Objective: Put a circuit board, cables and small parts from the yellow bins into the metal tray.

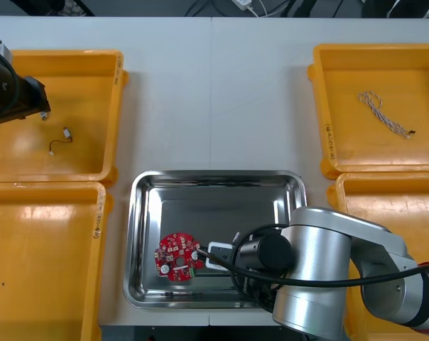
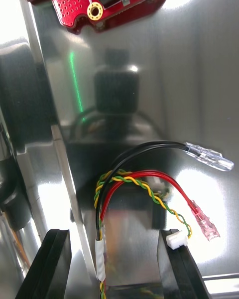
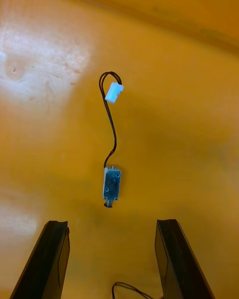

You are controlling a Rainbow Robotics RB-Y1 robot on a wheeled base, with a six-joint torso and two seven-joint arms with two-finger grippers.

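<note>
A round red circuit board (image 1: 177,257) lies in the front left part of the metal tray (image 1: 218,186). My right gripper (image 2: 117,266) hangs low over the tray floor, open. A cable bundle (image 2: 130,179) of black, red and twisted yellow wires lies between and just beyond its fingers, and the circuit board (image 2: 99,0) is farther out. My left gripper (image 3: 114,261) is open above the far left yellow bin (image 1: 94,64). A small metal part (image 3: 112,184) with a black wire and white plug rests on the bin floor just beyond its fingertips; it is also in the front view (image 1: 62,138).
A twisted pale cable (image 1: 385,114) lies in the far right yellow bin (image 1: 328,92). The near left bin (image 1: 44,263) and near right bin (image 1: 385,192) flank the tray. My right arm (image 1: 321,273) covers the tray's front right corner.
</note>
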